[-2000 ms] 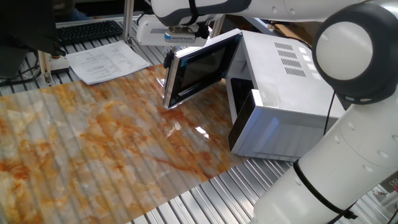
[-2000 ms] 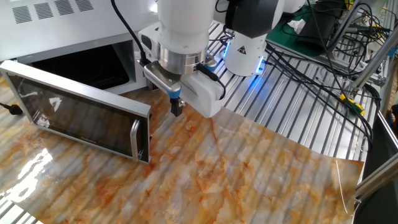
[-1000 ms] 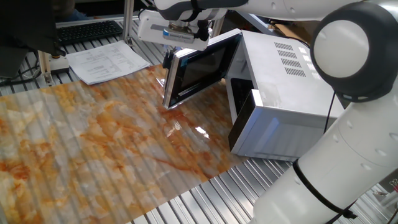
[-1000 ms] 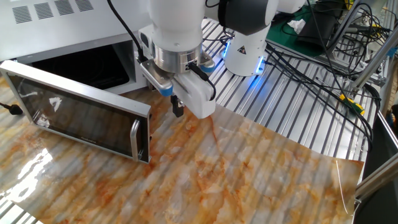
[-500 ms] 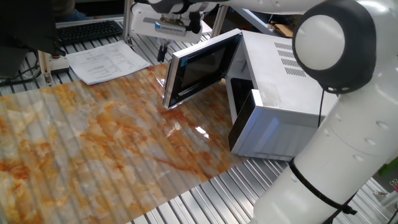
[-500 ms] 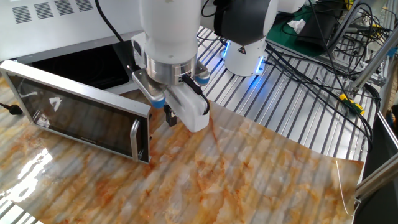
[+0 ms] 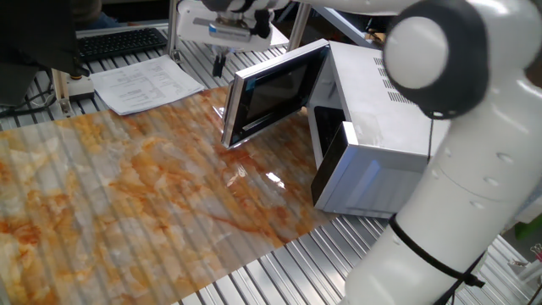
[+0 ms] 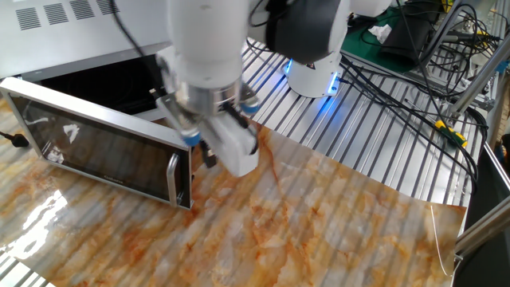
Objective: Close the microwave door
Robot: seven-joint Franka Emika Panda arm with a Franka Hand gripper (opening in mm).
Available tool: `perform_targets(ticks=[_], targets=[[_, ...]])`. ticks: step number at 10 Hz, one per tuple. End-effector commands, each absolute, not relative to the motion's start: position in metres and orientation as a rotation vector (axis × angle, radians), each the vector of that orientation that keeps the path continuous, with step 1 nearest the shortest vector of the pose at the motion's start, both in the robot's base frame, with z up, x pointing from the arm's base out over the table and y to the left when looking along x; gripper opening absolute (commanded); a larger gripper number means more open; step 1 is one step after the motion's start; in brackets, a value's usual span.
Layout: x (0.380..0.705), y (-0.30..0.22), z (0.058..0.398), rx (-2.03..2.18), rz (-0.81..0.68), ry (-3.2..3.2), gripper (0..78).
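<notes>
The microwave (image 7: 398,127) stands at the right with its cavity open; it also shows in the other fixed view (image 8: 80,32). The microwave door (image 7: 271,91) is swung wide open, standing out over the table. In the other fixed view the door (image 8: 96,147) shows its dark glass and its vertical silver handle (image 8: 173,177) at the free edge. My gripper (image 8: 209,157) hangs just beside that free edge, close to the handle, with its dark fingers together and nothing held. In one fixed view the gripper (image 7: 218,66) sits just beyond the door's upper far corner.
The table carries an orange marbled mat (image 7: 127,195). Papers (image 7: 144,85) and a keyboard (image 7: 118,41) lie at the far side. The arm's base (image 8: 315,72) and several cables (image 8: 398,72) sit on the slatted metal top.
My gripper has moved a little way level near the door's free edge, ending beside the handle. The door has not moved.
</notes>
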State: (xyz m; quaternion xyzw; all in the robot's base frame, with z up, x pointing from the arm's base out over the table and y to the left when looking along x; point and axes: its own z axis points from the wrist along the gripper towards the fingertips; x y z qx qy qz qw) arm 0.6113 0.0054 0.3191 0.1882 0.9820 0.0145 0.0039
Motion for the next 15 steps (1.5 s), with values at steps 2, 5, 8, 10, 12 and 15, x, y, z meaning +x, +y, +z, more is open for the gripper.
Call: perform_targets(ticks=[2, 5, 8, 10, 12, 15], targets=[[0.678, -0.032, 0.322, 0.414, 0.005, 3.08, 0.0], [0.683, -0.049, 0.318, 0.323, -0.008, 3.08, 0.0], [0.682, -0.055, 0.315, 0.299, -0.009, 3.086, 0.0], [0.675, -0.059, 0.311, 0.287, -0.014, 3.086, 0.0], [0.669, -0.059, 0.309, 0.282, -0.016, 3.087, 0.0], [0.652, -0.059, 0.306, 0.286, -0.016, 3.092, 0.0]])
